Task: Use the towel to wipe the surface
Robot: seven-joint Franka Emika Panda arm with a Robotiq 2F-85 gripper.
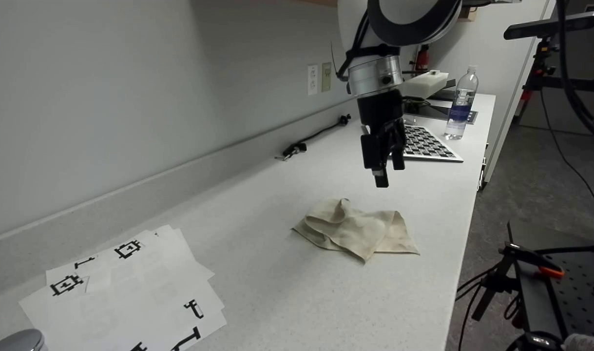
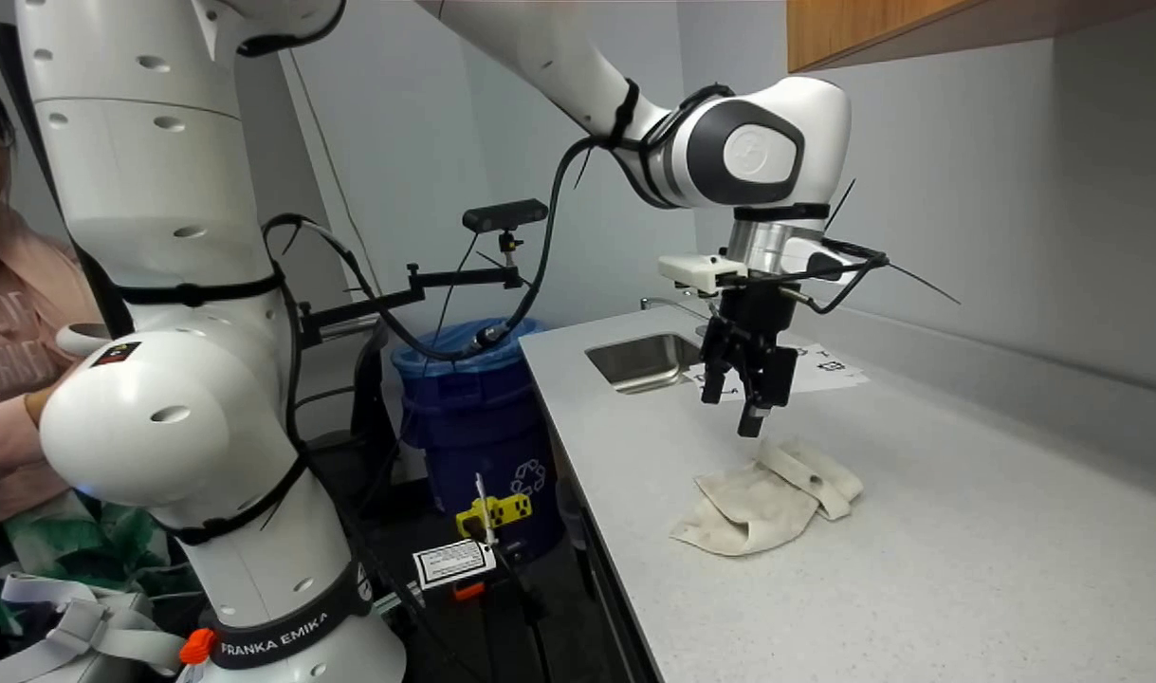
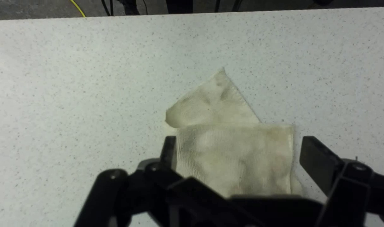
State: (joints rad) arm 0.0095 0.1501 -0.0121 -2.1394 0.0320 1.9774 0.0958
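Note:
The beige towel (image 1: 357, 231) lies crumpled and partly folded on the white speckled counter (image 1: 277, 278). It also shows in the other views, on the counter (image 2: 938, 588) as a folded towel (image 2: 753, 503), and below the gripper as the towel (image 3: 236, 154). My black gripper (image 1: 390, 174) points down above the towel, apart from it, in both exterior views (image 2: 732, 414). In the wrist view the gripper (image 3: 239, 145) is open, with its fingers wide apart and nothing between them. The towel's lower part there is hidden behind the gripper body.
Printed papers (image 1: 131, 292) lie by the wall, near a metal sink (image 2: 644, 363). A checkered board (image 1: 426, 142) and a water bottle (image 1: 460, 107) stand further along the counter. A short black cable (image 1: 321, 130) lies against the wall. The counter's open edge drops to the floor.

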